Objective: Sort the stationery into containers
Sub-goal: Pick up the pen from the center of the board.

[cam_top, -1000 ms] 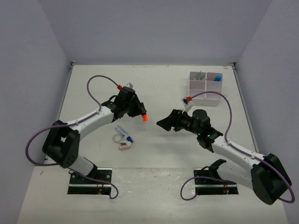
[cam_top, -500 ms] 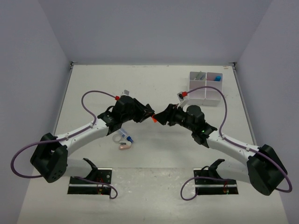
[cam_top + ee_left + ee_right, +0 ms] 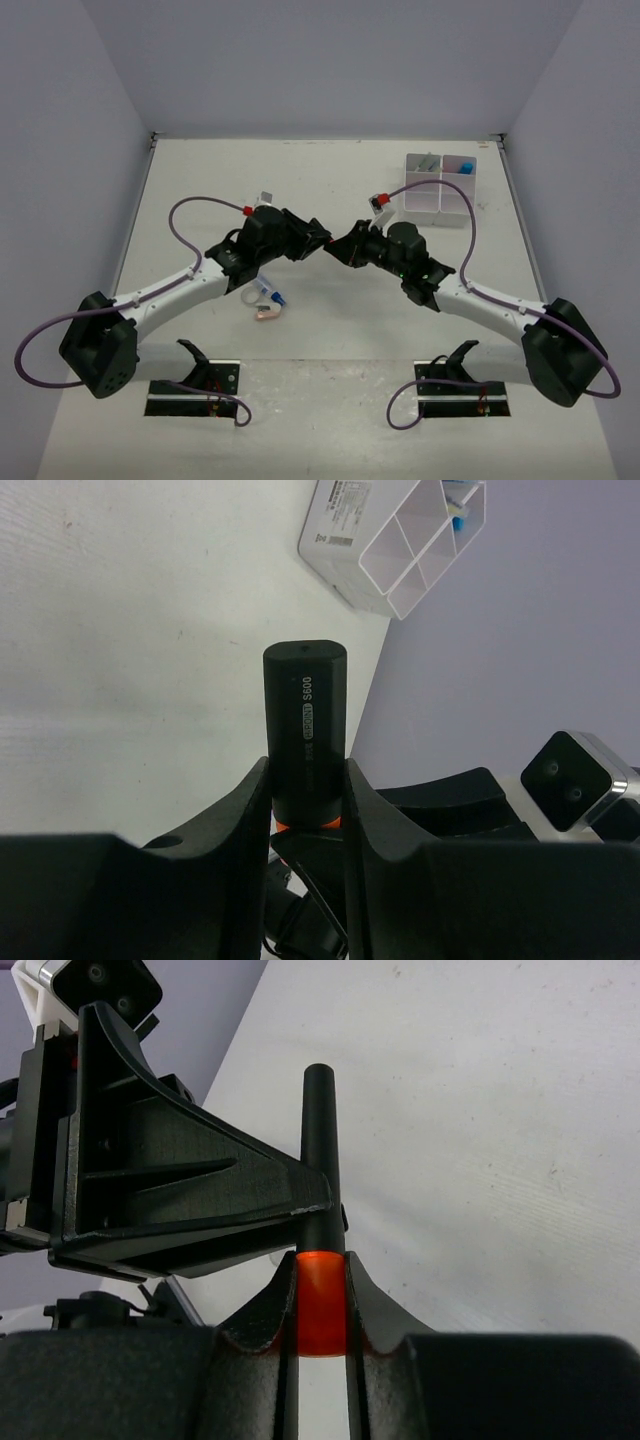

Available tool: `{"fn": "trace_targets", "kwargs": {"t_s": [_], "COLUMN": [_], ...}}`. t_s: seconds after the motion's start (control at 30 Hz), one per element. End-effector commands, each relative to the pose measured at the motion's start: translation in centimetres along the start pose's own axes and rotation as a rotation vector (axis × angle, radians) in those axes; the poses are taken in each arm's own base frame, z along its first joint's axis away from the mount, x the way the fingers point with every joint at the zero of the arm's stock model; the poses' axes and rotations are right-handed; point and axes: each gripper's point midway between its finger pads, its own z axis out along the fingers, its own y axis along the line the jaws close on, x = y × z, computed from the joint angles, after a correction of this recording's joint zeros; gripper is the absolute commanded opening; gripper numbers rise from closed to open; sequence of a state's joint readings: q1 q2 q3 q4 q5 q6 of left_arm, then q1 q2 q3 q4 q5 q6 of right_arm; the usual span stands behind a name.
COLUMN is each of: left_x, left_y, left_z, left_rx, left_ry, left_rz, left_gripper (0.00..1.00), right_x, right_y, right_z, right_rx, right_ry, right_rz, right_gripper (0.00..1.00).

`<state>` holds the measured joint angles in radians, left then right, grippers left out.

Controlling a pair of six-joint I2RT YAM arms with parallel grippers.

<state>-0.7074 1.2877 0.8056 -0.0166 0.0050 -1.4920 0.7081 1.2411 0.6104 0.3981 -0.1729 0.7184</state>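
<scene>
A black highlighter [image 3: 305, 720] with an orange cap [image 3: 322, 1305] hangs above the middle of the table between both arms. My left gripper [image 3: 305, 780] is shut on its black barrel, the blunt end sticking out past the fingers. My right gripper [image 3: 322, 1272] is shut on the orange cap from the opposite side. In the top view the left gripper [image 3: 316, 240] and right gripper [image 3: 342, 250] meet tip to tip and hide most of the highlighter. The white organiser box [image 3: 420, 201] stands at the far right, also seen from the left wrist [image 3: 345, 530].
A small tape roll [image 3: 251, 295], a blue-capped piece [image 3: 270, 291] and a pink piece [image 3: 268, 313] lie on the table below the left arm. The box holds a thin pen [image 3: 425, 160] and a blue piece [image 3: 467, 168]. Walls enclose the table on three sides.
Both arms have swung inward and met over the table's middle. The right gripper, open before, has shut on the orange cap while the left keeps hold of the barrel.
</scene>
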Motion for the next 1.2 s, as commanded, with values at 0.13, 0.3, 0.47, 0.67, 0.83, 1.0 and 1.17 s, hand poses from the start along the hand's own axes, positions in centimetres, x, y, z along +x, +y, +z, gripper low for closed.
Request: {"fn": "trace_targets", "kwargs": {"t_s": [0.13, 0.3, 0.47, 0.67, 0.83, 1.0, 1.17], "left_x": [-0.2, -0.4, 1.0, 8.3, 10.2, 11.1, 11.5], "left_y": [-3.9, -5.3, -6.8, -7.9, -6.7, -6.0, -6.4], "left_z": [-1.6, -3.9, -8.7, -16.0, -18.4, -17.7, -16.9], "left_rx": [0.090, 0.200, 0.441, 1.015, 1.159, 1.164, 1.152], "left_ry": [0.024, 0.056, 0.059, 0.307, 0.418, 0.500, 0.504], "left_rz": [0.371, 0.740, 1.002, 1.208, 1.258, 1.245, 1.231], "left_gripper": [1.00, 1.00, 1.00, 1.00, 0.98, 0.86, 0.78], "right_x": [-2.3, -0.8, -0.8, 0.7, 0.2, -0.2, -0.6], "right_y": [-0.8, 0.3, 0.8, 6.2, 9.1, 11.0, 12.2], "right_z": [-3.8, -9.1, -13.3, -16.1, -17.4, -17.3, -17.0], "right_rx": [0.180, 0.174, 0.200, -0.127, -0.267, -0.366, -0.435], "right_ry": [0.050, 0.230, 0.310, 0.437, 0.431, 0.438, 0.428], "right_rz": [-0.130, -0.225, -0.286, -0.409, -0.449, -0.464, -0.473], "right_gripper": [0.00, 0.00, 0.00, 0.00, 0.00, 0.00, 0.00]}}
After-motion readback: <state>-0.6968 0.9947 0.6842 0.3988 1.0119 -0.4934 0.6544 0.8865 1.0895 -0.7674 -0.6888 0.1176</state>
